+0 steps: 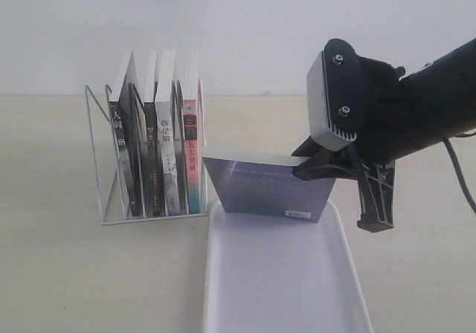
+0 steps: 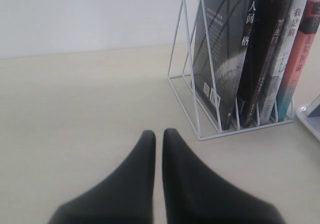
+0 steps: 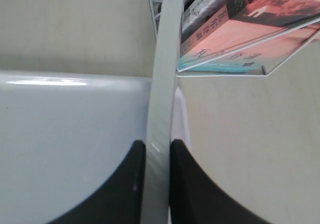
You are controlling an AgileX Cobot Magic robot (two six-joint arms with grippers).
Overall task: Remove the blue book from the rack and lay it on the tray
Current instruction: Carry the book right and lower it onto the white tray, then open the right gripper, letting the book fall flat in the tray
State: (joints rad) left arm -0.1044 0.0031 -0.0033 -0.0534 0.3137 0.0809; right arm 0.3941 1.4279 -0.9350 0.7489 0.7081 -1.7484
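Observation:
The blue book (image 1: 268, 188) hangs over the far end of the white tray (image 1: 282, 288), its bluish-purple back with the barcode facing the camera, held on edge and slightly tilted. My right gripper (image 1: 316, 171) is shut on its right end; in the right wrist view the book's page edge (image 3: 161, 109) runs between the two black fingers (image 3: 131, 184), with the tray (image 3: 65, 134) on one side. The white wire rack (image 1: 108, 192) stands to the left, still holding several books. My left gripper (image 2: 158, 134) is shut on nothing, low over the table near the rack (image 2: 192, 91).
The rack holds a black-covered book (image 1: 123, 154), two dark and grey spines, and a pink-spined book (image 1: 192, 162). The pink-spined book (image 3: 230, 34) shows close behind the held book in the right wrist view. Beige tabletop (image 1: 59, 273) lies left of the tray.

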